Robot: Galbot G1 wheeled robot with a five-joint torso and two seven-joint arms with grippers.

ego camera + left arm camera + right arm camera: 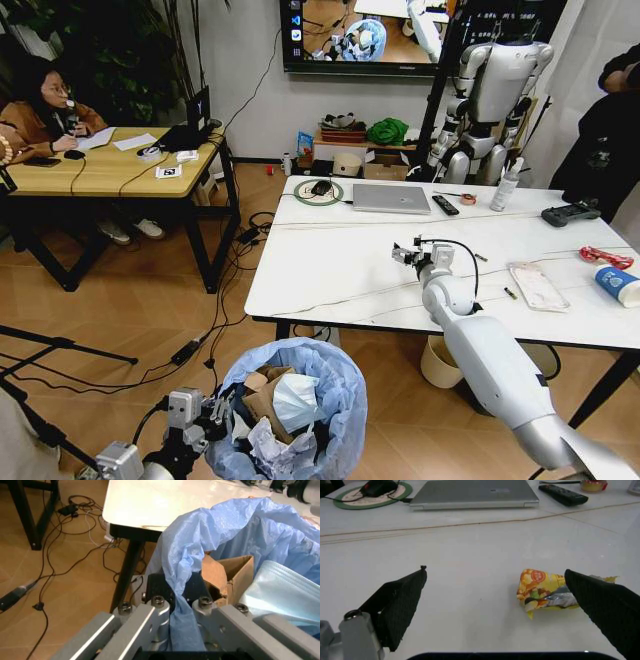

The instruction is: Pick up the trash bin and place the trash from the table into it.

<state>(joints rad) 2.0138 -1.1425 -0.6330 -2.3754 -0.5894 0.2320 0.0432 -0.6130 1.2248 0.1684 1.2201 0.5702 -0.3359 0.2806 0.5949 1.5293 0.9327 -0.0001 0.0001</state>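
Robotics lab: humanoid robot (495,95), wall monitor (400,35), trailing cables (215,320).

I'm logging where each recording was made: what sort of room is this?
Probably an office or robotics lab. A white humanoid robot stands by the wall under a big screen, a laptop lies on the table, and cables run across the wooden floor.

The right hand (495,607) hovers over the white worktop (470,547) with its two black fingers (400,603) spread wide. A crumpled yellow snack wrapper (542,590) lies on the worktop between them, against the finger at 3 o'clock and well apart from the other. At 12 o'clock lies a closed silver laptop (475,493); at 11 o'clock, a round green-rimmed mat (370,495) carrying a black mouse (379,485); at 1 o'clock, a black remote (565,494).
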